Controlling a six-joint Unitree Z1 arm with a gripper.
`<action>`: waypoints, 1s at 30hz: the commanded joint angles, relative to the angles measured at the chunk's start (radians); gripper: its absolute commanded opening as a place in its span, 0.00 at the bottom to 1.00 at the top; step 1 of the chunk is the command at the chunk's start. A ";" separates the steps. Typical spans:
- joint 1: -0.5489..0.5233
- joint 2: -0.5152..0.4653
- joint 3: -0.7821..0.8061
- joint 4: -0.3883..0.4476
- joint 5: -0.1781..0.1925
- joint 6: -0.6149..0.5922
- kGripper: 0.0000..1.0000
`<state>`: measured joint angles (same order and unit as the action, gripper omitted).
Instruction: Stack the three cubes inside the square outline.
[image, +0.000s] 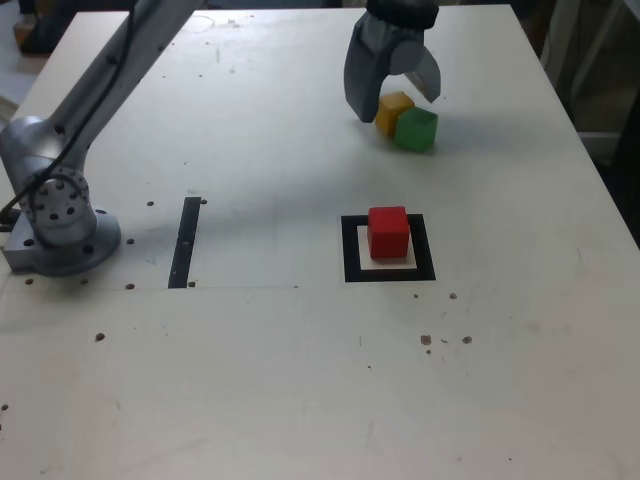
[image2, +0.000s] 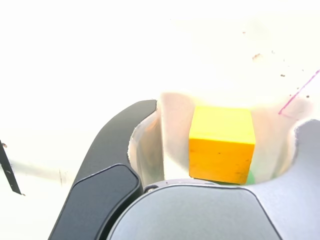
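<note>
The yellow cube (image: 395, 108) sits at the far side of the table, touching the green cube (image: 416, 130) on the exterior view's right. My gripper (image: 393, 92) hangs over the yellow cube with a finger on either side. In the wrist view the yellow cube (image2: 221, 142) lies between the fingers of the gripper (image2: 225, 117) with a gap on each side, so the gripper is open. A sliver of the green cube (image2: 249, 178) shows behind it. The red cube (image: 388, 232) rests inside the square outline (image: 350, 250), nearer the camera.
A narrow black strip (image: 184, 242) lies flat on the exterior view's left of the outline. The arm's base (image: 60, 215) stands at the table's left edge. Dark specks dot the tabletop (image: 300, 380). Chair or frame legs show past the table's right edge.
</note>
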<state>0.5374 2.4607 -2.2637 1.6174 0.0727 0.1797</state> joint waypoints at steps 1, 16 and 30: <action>-0.001 0.010 -0.008 0.010 0.008 -0.001 0.69; -0.007 0.023 -0.013 0.014 0.023 -0.020 0.53; -0.014 0.016 -0.022 0.012 0.018 -0.022 0.35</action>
<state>0.5260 2.4792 -2.2820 1.6164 0.0905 0.1596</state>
